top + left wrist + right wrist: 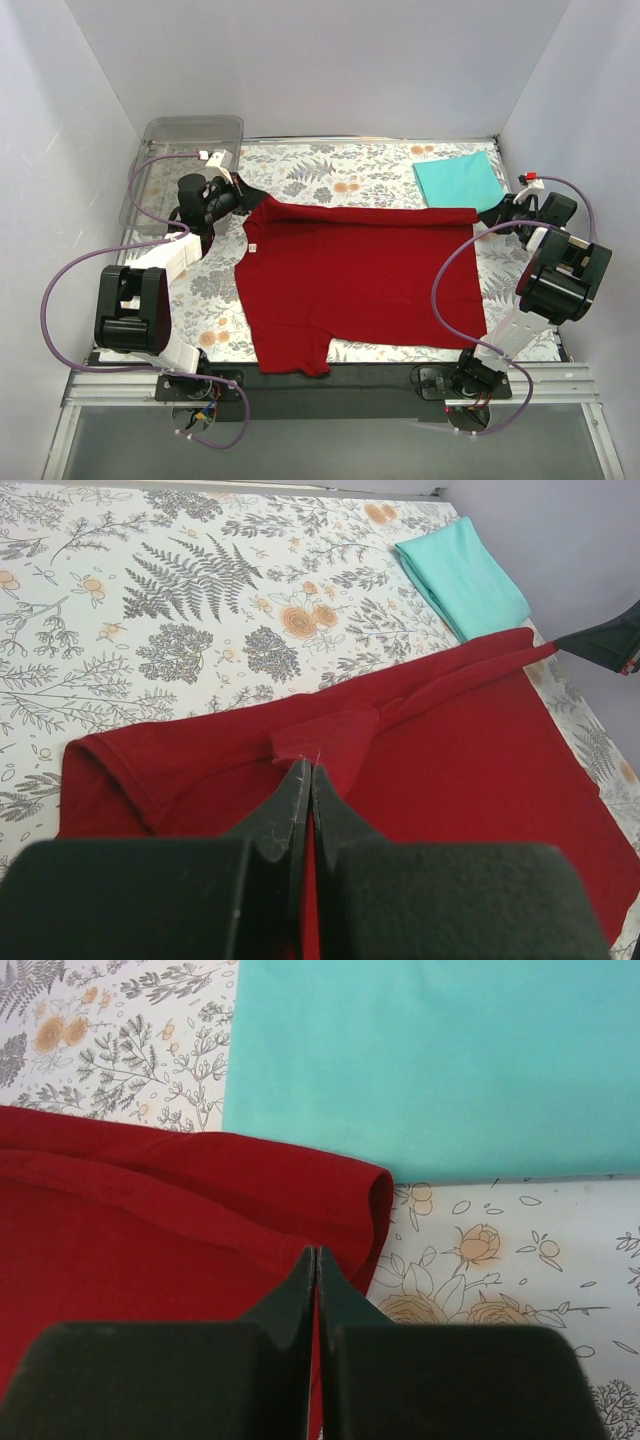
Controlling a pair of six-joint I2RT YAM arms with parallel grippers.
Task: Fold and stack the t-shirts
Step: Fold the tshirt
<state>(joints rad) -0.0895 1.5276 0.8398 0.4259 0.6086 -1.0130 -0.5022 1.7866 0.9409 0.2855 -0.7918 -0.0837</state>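
Observation:
The dark red t-shirt [350, 280] lies spread across the floral mat, its far edge pulled taut between both grippers. My left gripper [240, 192] is shut on the shirt's far left corner; in the left wrist view [308, 768] red cloth [450, 770] is pinched between the shut fingers. My right gripper [492, 213] is shut on the far right corner; in the right wrist view [316, 1253] the red hem [200, 1210] runs into the jaws. The teal t-shirt [458, 179] lies folded at the far right of the mat, also in the right wrist view [430, 1060].
The floral mat [340, 180] covers the table. A clear plastic tray [185, 150] stands at the far left corner behind the left arm. White walls enclose three sides. Purple cables loop from both arms.

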